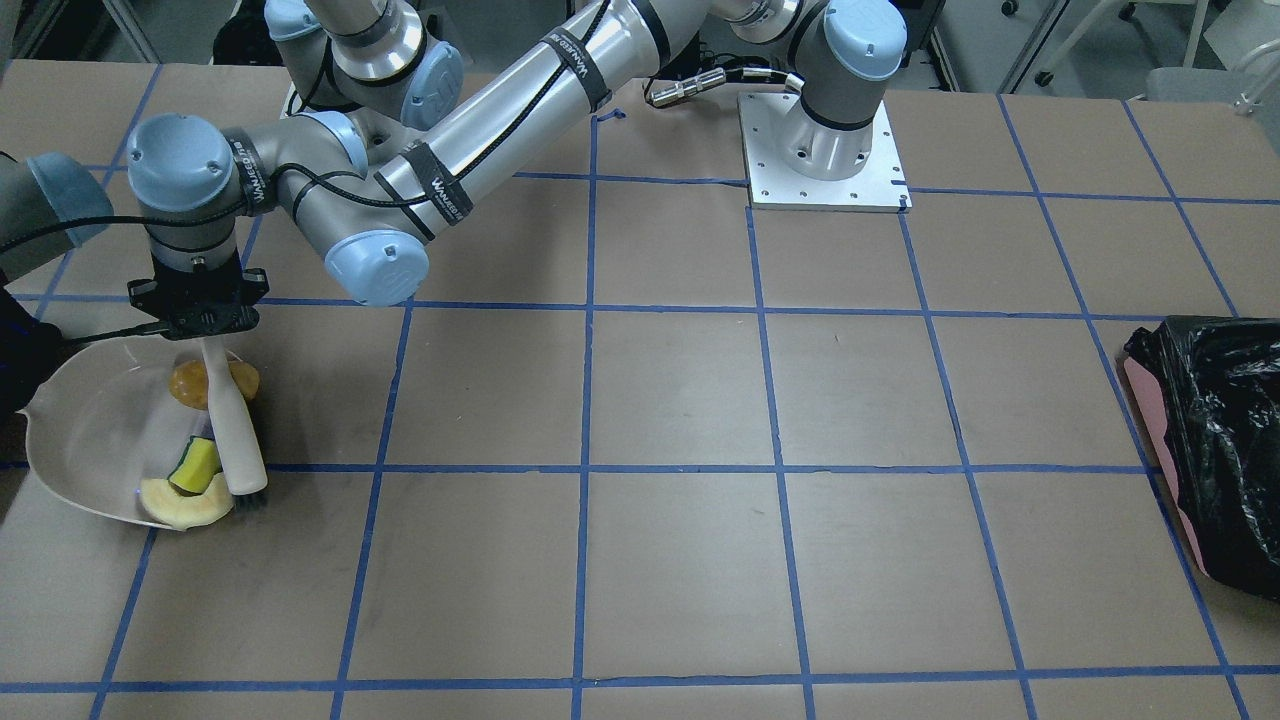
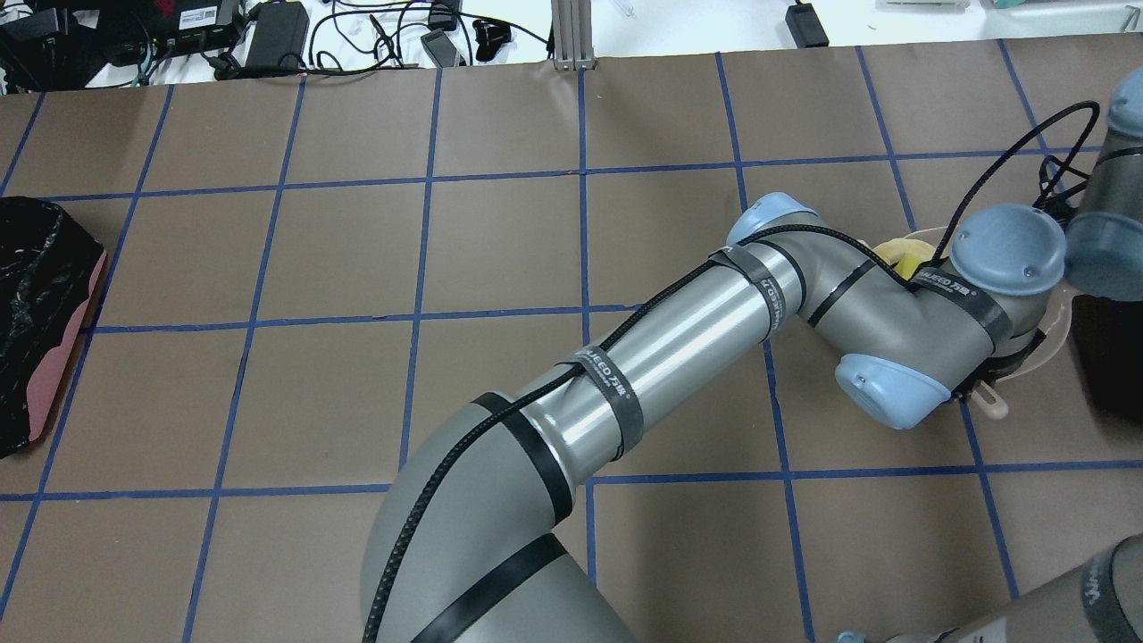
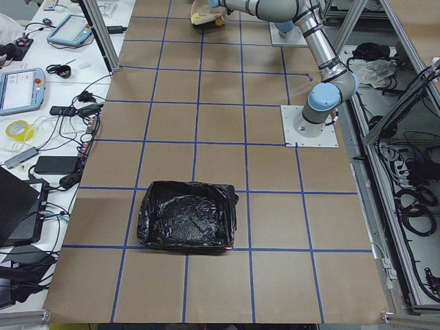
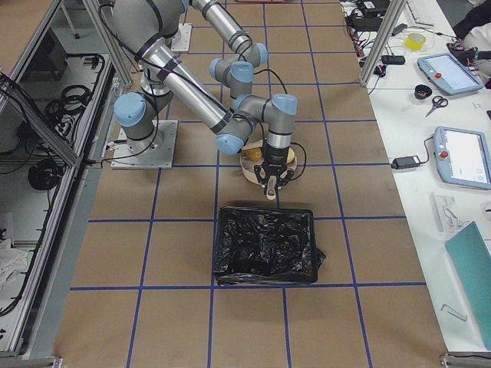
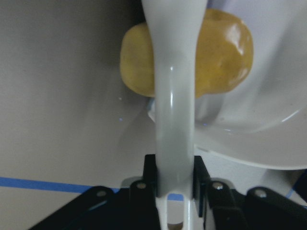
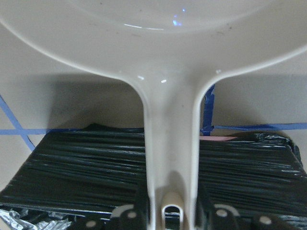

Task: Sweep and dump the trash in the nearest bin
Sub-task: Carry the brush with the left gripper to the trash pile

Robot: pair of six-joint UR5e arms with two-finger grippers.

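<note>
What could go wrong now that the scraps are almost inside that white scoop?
1. The crescent slice lies right at the lip of the dustpan, beside the bristles of the brush. It may slide off once the pan tilts or lifts.
2. The orange lump sits at the pan's edge under the brush handle. Being round, it might roll out onto the table.

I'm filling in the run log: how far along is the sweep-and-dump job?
Done: the left gripper is shut on the brush and the right gripper on the dustpan. In hand: the sponge wedge and crescent slice sit at the pan's lip, and the orange lump straddles its rim. Left: push them in, then tip into the black bin.
</note>
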